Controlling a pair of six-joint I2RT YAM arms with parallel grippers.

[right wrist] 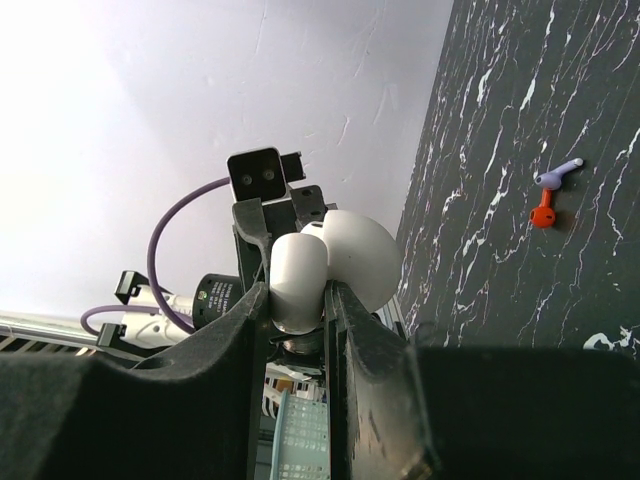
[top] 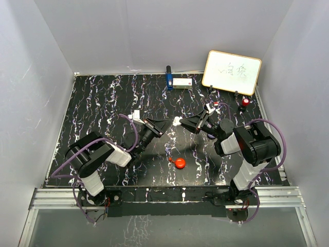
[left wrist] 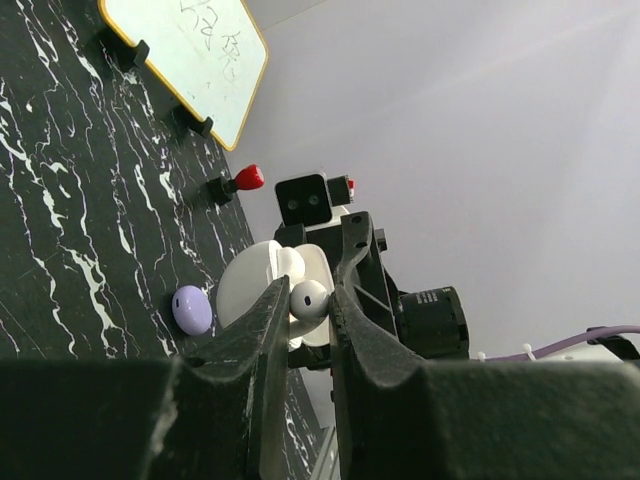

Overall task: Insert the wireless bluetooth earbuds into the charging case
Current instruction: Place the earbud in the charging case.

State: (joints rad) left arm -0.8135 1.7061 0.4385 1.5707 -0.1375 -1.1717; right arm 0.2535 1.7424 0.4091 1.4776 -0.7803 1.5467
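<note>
My left gripper (left wrist: 312, 300) is shut on a small white earbud (left wrist: 308, 298), pinched between its fingertips above the table. Just beyond it hangs the white charging case (left wrist: 250, 285) with its lid open. My right gripper (right wrist: 298, 300) is shut on the case body (right wrist: 298, 280), and the rounded lid (right wrist: 362, 255) stands open beside it. From above, the left gripper (top: 162, 125) and the right gripper (top: 181, 122) face each other tip to tip over the middle of the table, the case (top: 176, 121) between them. A tiny red earbud (top: 170, 159) lies on the table.
A round red pod (top: 180, 163) lies beside the red earbud. A purple pod (left wrist: 192, 309) rests on the table to the right of the case. A whiteboard (top: 231, 72) stands at the back right, with a red knob (top: 245, 102) below it. A blue and white box (top: 177, 81) is at the back.
</note>
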